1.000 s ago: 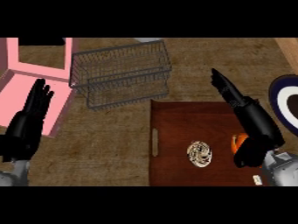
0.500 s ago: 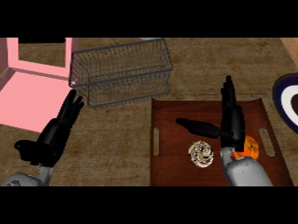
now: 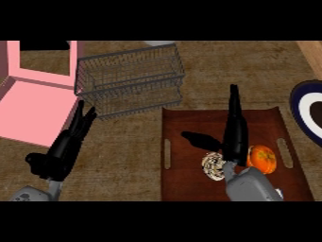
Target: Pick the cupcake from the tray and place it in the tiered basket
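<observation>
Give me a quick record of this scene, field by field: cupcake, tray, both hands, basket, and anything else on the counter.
cupcake: on the tray, beside the right wrist, not held
tray: brown, also bears an orange item
right hand: open, fingers straight, over the tray
left hand: open, left of the tray
tiered basket: wire, beyond the tray's far left corner
other: pink box at left, plate at right edge

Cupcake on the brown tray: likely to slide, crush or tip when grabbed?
The small round cupcake with a pale swirled top probably weighs little, so a nudge may slide it on the flat brown tray. Its swirled top looks soft and would likely dent if pinched from above.
</observation>
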`<state>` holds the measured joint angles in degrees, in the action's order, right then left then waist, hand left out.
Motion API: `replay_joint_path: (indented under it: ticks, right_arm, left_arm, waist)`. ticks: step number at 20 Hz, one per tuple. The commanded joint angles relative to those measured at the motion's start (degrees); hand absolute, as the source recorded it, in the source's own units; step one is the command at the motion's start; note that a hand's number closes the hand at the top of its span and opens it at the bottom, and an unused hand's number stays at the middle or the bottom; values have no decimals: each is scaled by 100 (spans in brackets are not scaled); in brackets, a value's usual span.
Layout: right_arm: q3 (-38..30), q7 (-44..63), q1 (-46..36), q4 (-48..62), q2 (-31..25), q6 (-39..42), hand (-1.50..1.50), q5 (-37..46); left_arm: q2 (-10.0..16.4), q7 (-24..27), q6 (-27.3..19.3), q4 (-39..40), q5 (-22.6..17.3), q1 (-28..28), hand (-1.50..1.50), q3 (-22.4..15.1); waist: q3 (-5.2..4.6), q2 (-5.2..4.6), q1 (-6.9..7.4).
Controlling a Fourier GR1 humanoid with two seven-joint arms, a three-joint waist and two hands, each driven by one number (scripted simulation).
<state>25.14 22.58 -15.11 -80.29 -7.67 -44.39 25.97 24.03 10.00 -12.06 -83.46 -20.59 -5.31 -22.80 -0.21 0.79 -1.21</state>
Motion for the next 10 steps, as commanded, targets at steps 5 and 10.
replay_joint_path:
  ticks: [5,10]
  right_arm:
    - [775,2347,-204,386,-1006,2292,-150,991]
    - [1216,4102,-838,-203,-841,4005,-150,997]
  left_arm:
    - [-15,-35,76,190,3,143,0,-81]
    - [-26,-239,66,111,-37,24,0,-66]
  waist:
    - [-102,-1,-87]
    - [-50,30,-29]
